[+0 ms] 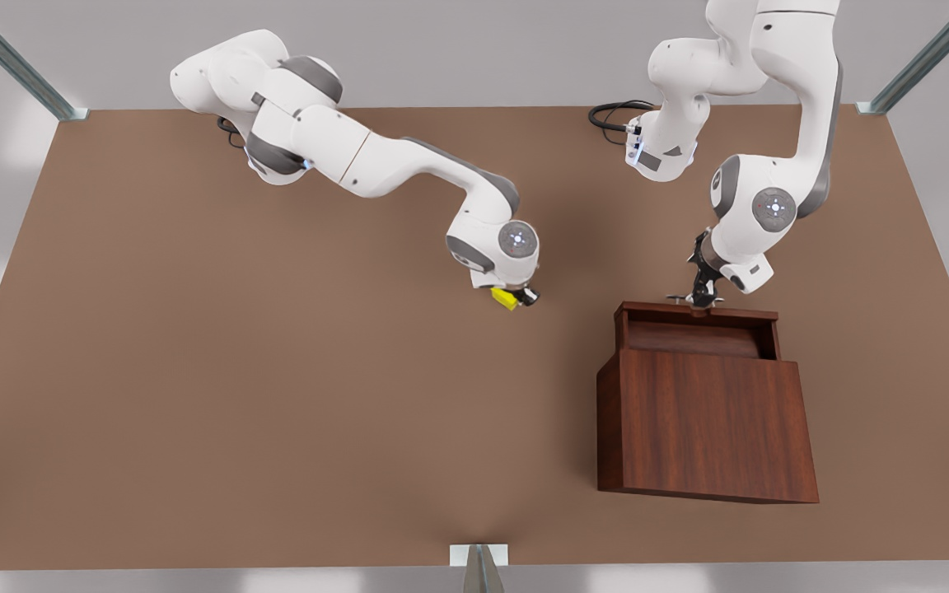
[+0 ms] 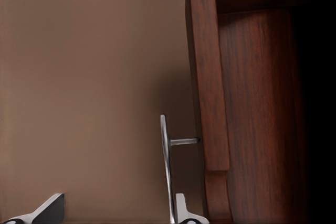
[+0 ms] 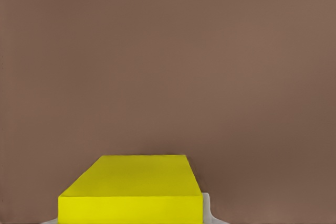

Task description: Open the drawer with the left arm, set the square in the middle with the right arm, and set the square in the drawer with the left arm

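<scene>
Right tool [image 1: 518,296] clamped on the square [image 1: 507,299], a bright yellow block; held low over the bare middle of the bench [image 1: 277,395], with contact between block and surface not to be judged. In the right wrist view, yellow square [image 3: 142,190] seen between the fingertips [image 3: 206,207], plain brown beyond. Left tool [image 1: 698,298] set at the drawer's silver handle [image 1: 693,298], fingers apart; in the left wrist view, one finger [image 2: 181,211] just beside the handle bar [image 2: 166,166], the other finger [image 2: 47,211] well apart from it, nothing gripped. Drawer [image 1: 693,329] pulled partly out of the reddish-brown cabinet [image 1: 709,428], dark inside. Cabinet stood toward the front view's right, well apart from the square. Left arm [image 1: 771,198] bent down from the far edge at the front view's right, right arm [image 1: 376,161] stretched in from the far left. Matte brown bench, pale grey surround, metal struts [image 1: 21,70] at the corners.
</scene>
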You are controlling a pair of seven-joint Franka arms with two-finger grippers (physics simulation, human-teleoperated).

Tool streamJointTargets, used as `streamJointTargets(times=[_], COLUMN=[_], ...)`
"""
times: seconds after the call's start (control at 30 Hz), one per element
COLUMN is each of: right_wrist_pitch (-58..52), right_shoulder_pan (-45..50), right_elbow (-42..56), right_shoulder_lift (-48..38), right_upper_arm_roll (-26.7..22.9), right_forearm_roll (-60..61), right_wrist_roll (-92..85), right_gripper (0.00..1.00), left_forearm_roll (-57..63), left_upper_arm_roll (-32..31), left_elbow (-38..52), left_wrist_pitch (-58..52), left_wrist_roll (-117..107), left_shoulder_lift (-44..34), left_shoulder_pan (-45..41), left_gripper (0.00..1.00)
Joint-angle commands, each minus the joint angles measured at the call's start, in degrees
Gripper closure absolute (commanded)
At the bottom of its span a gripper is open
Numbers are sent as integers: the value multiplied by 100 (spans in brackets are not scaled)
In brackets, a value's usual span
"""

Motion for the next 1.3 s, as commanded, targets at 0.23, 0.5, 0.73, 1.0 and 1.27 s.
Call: streamJointTargets(times=[0.23,0.5,0.73,1.0,1.27], right_wrist_pitch=[251,1227,-750,-2122,-2386], right_shoulder_pan=[0,-3532,-7110,-7268,-7312], right_elbow=[45,-3812,-3991,-535,-1255], right_shoulder_lift=[-6,-2669,-3408,-2432,-3214], right_upper_arm_roll=[-75,1603,3002,2588,2764], right_forearm_roll=[58,23,32,190,146], right_wrist_roll=[657,-2022,-6232,-8009,-8062], right_gripper=[0,0,0,0,0], left_forearm_roll=[-110,-981,786,1814,1735], left_upper_arm_roll=[-19,-511,-2383,-2340,-2120], left_elbow=[18,3954,6677,6048,3657], left_wrist_pitch=[-329,-3836,-4074,-1481,-312], left_wrist_roll=[-186,-136,7575,6898,8137], left_shoulder_lift=[-104,308,3040,4255,3394], left_shoulder_pan=[-5,-13,-135,-1754,-1657], left_gripper=[0,0,0,0,0])
